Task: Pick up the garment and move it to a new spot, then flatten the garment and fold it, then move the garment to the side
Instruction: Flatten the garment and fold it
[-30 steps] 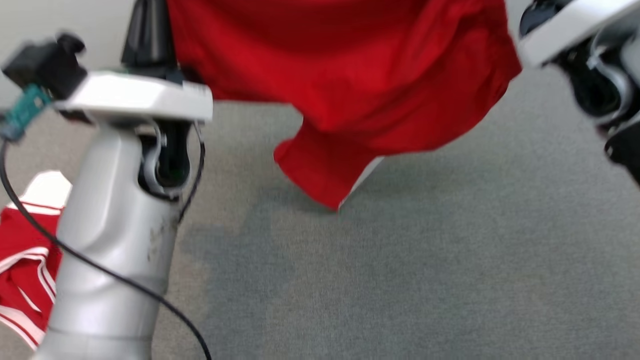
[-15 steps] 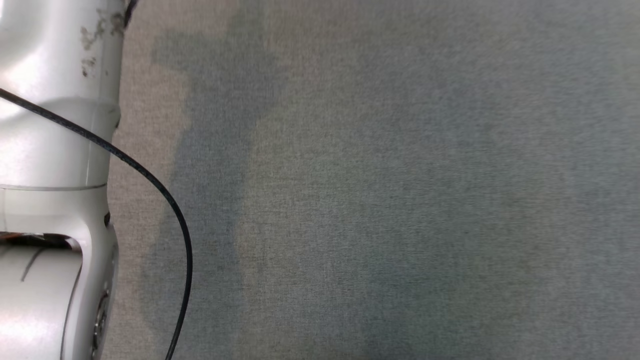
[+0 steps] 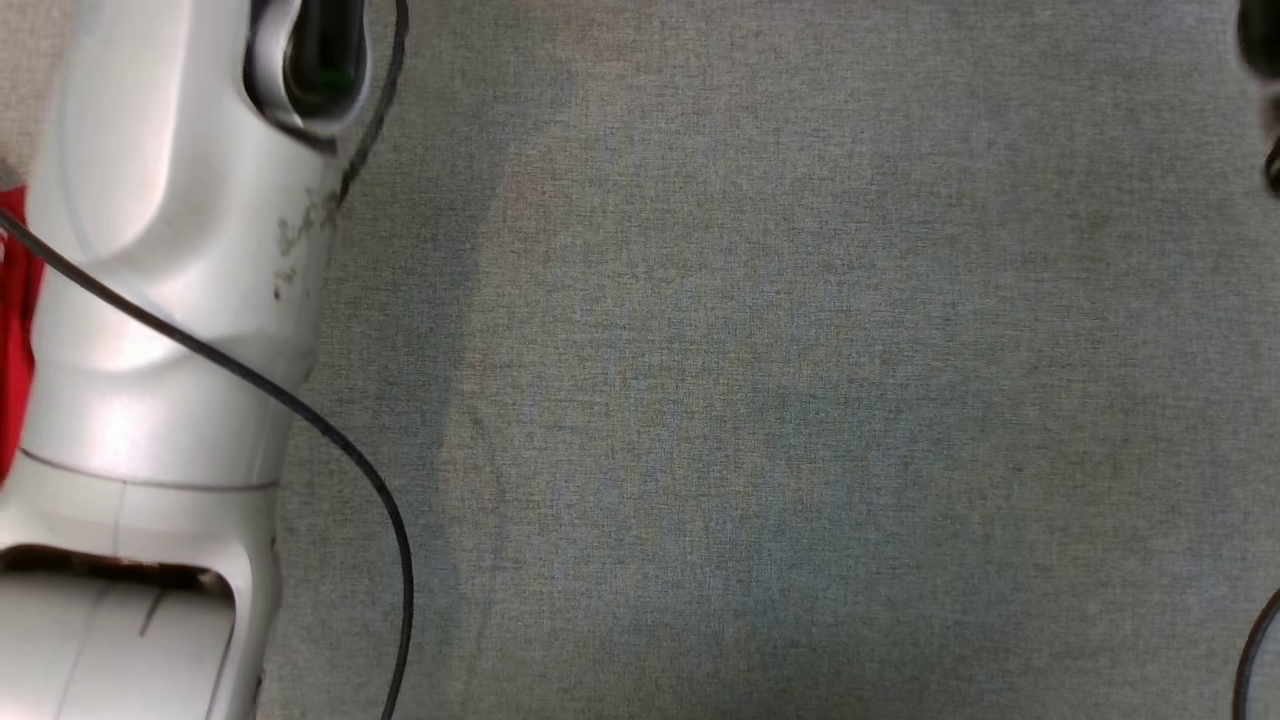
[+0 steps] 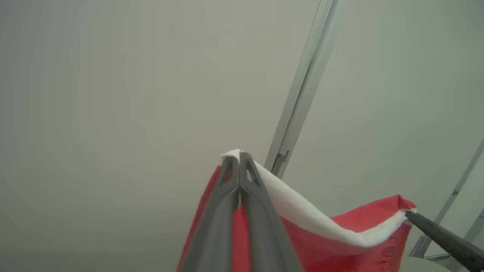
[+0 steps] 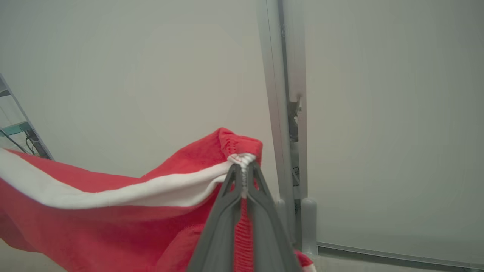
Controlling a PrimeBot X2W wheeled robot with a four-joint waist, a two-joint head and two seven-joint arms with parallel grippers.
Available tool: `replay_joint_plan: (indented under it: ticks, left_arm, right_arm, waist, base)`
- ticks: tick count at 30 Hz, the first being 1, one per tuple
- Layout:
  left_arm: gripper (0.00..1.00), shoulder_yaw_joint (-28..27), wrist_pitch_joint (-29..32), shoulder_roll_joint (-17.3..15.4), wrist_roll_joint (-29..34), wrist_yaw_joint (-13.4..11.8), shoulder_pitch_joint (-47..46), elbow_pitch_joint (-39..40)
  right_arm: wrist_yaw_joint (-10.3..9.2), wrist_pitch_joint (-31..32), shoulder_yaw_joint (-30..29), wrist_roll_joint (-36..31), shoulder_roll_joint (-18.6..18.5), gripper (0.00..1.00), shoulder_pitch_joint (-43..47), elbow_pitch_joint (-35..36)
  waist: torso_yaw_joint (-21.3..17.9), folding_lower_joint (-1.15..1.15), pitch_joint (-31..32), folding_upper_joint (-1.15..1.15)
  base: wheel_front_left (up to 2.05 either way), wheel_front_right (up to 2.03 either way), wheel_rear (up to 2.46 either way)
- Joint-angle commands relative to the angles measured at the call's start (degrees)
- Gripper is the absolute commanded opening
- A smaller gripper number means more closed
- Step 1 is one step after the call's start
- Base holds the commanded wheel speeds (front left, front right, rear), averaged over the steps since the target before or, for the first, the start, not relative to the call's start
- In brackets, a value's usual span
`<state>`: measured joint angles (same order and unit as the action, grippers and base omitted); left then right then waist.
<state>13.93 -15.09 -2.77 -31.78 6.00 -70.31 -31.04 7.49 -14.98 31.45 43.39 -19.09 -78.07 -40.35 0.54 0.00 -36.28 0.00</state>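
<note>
left fingers [image 4: 221, 211] and right fingers [image 5: 223, 215] each clamp the red garment [image 5: 94, 226] edge.

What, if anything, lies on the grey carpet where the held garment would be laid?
Nothing visible does. The left end effector and right end effector are each shut on the garment by its white-banded edge, and the carpet ahead bears only shadow. A sliver of red cloth sits far left, beside the left forearm.

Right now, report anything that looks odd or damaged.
Dark scuffs mark the left forearm casing. Otherwise nothing stands out: the left gripper and right gripper pinch the red garment by its white-banded edge, slack between them.
</note>
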Motion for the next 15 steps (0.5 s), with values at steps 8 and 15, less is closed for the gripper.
replay_joint_plan:
  ticks: [8, 15]
  left_arm:
    - [0.00, 0.82, -0.12, -0.24, 0.62, 0.79, 9.21, -1.73]
    - [0.00, 0.26, -0.12, -0.20, 0.83, 0.07, 16.56, -4.82]
  right_arm:
    - [0.01, -0.28, 3.38, 6.24, -0.64, 0.00, 10.76, 1.60]
    - [0.01, -0.28, 11.22, 14.59, -2.02, 0.00, 17.42, 1.75]
  waist:
    - [-0.39, 0.00, 2.54, 0.00]
    - [-0.87, 0.00, 7.11, 0.00]
  base:
    - [0.00, 0.00, 0.00]
    - [0.00, 0.00, 0.00]
